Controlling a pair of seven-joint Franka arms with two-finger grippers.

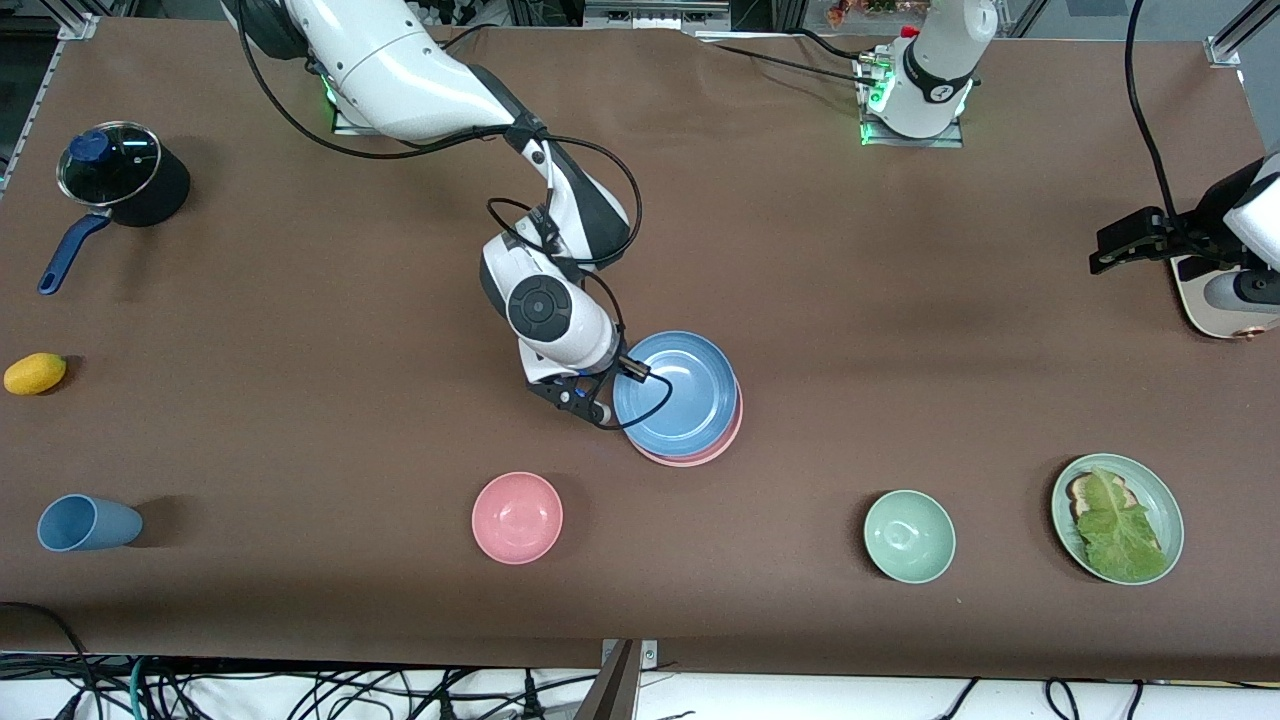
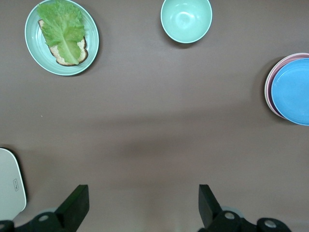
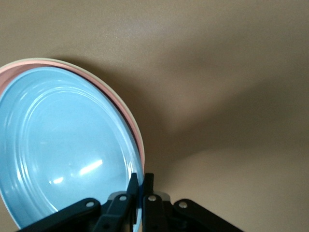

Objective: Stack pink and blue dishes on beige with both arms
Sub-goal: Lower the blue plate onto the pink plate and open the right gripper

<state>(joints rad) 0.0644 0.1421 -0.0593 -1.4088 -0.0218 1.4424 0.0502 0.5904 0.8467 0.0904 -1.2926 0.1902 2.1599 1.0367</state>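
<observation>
The right gripper (image 1: 600, 408) is clamped on the blue plate (image 1: 678, 392) at its 8 o'clock rim, tilted over the pink plate (image 1: 722, 443). A beige plate (image 3: 126, 107) edge shows underneath. The left gripper (image 2: 144, 200) (spread wide, empty) waits well off toward 3 o'clock.

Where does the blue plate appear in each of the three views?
Front view: blue plate mid-table, atop the pink plate, its rim pinched by the right gripper.
Left wrist view: at the picture's edge.
Right wrist view: fills the foreground.
Shared landmark: pink plate's rim beneath it.
</observation>
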